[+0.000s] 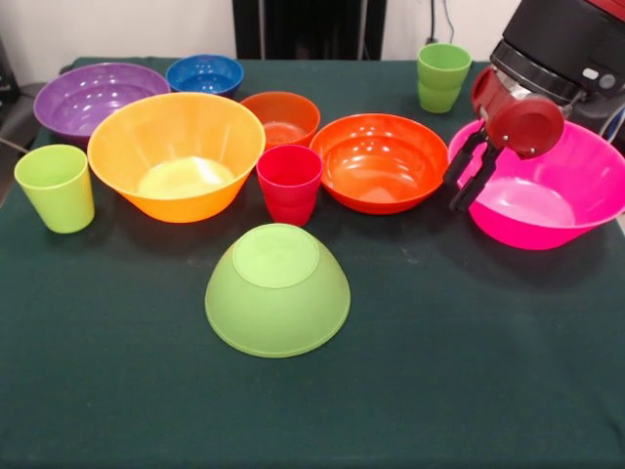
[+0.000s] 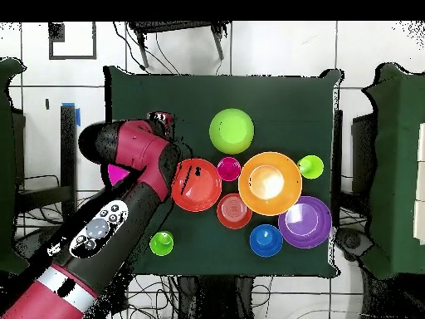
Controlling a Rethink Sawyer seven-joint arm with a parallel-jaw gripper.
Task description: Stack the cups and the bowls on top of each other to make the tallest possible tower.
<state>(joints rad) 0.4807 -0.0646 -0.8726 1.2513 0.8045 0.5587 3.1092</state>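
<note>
**Nothing stacked yet, pincer at the pink bowl's rim**

Right now, in the front view, I see my pincer (image 1: 467, 184) hanging at the inner rim of the large pink bowl (image 1: 547, 200), its two dark fingers close together and holding nothing; whether one finger sits inside the wall I cannot tell. The medium orange bowl (image 1: 381, 161) lies just beside it. The lime green bowl (image 1: 277, 289) sits rim-down, alone toward the front of the worktop (image 1: 117, 391), so no tower exists yet. The red-pink cup (image 1: 289, 183) stands between the yellow-orange bowl (image 1: 177, 153) and the orange one.

From overhead, my arm (image 2: 124, 195) covers most of the pink bowl (image 2: 116, 174), so I get no check on the grip there. The green bowl (image 2: 232, 130) lies well apart from it.

My worry: a thin glossy rim pinched from one side may tilt or slip on lifting, and a swing toward the green base could clip the orange bowl or topple the red-pink cup.
</note>
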